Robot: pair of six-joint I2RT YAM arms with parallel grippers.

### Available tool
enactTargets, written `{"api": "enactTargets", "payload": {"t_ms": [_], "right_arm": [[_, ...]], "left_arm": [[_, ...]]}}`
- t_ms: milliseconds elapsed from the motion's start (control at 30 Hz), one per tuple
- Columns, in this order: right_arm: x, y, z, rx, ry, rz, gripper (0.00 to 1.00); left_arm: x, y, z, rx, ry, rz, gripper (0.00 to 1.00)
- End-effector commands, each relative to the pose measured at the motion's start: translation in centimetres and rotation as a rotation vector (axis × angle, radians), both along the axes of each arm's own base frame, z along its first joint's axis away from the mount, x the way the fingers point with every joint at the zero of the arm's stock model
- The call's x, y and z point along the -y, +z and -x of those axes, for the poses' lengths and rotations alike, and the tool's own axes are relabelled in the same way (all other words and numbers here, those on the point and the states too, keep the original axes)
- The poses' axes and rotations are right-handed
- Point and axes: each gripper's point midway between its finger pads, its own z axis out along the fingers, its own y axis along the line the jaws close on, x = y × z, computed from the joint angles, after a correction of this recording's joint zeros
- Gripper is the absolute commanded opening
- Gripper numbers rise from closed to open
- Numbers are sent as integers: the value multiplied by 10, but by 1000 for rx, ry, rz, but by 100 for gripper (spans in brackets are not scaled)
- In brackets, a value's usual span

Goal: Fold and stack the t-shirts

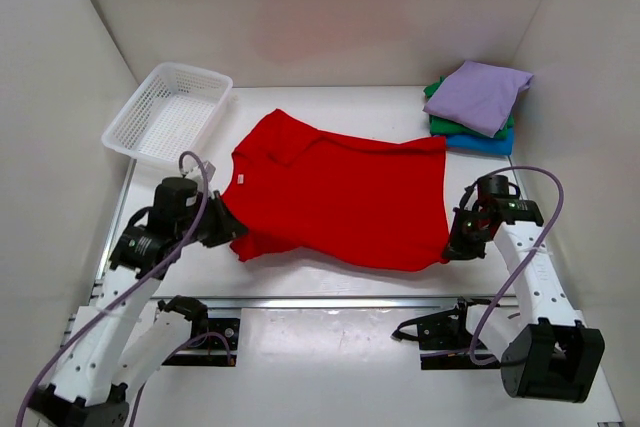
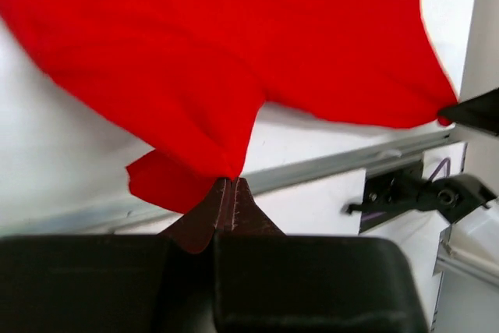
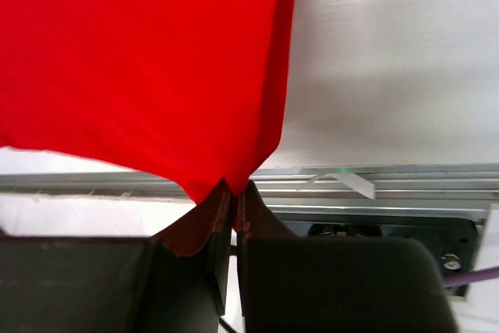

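- Red shirt [image 1: 340, 192] lies spread across the surface [image 1: 330, 107].
- Left fingers [image 2: 204, 220] and right fingers [image 3: 204, 222] are clamped on its near corners.
- Such thin pinches may slip if the arms pull apart, dropping a corner.

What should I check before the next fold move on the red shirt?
1. Left end effector shut on the red shirt by the near sleeve: ok.
2. Right end effector shut on the near hem corner: ok.
3. Shirt spread without bunching: not ok, cloth is folded under beside the left grip.
4. White basket apart from the shirt: ok.
5. Folded stack clear of the red shirt's far corner: cannot tell, they nearly meet.
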Motion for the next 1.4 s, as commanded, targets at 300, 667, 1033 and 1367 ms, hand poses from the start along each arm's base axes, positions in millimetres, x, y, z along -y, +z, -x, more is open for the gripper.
{"api": "enactTargets", "payload": {"t_ms": [300,667,1033,1367], "right_arm": [[-2,-10,-37,-24,-7,-96,0],[11,-19,-84,-57,-34,-119,0],[22,-33,-129,-71,-61,-144,0],[30,-38,-168,-13,-102,-207,5]], "left_arm": [[9,14,-124,109,44,7,0],[9,7,-209,97,63,-7,0],[1,-13,-267,76,97,-30,0],[-1,-33,-302,56,121,-31,0]]}}
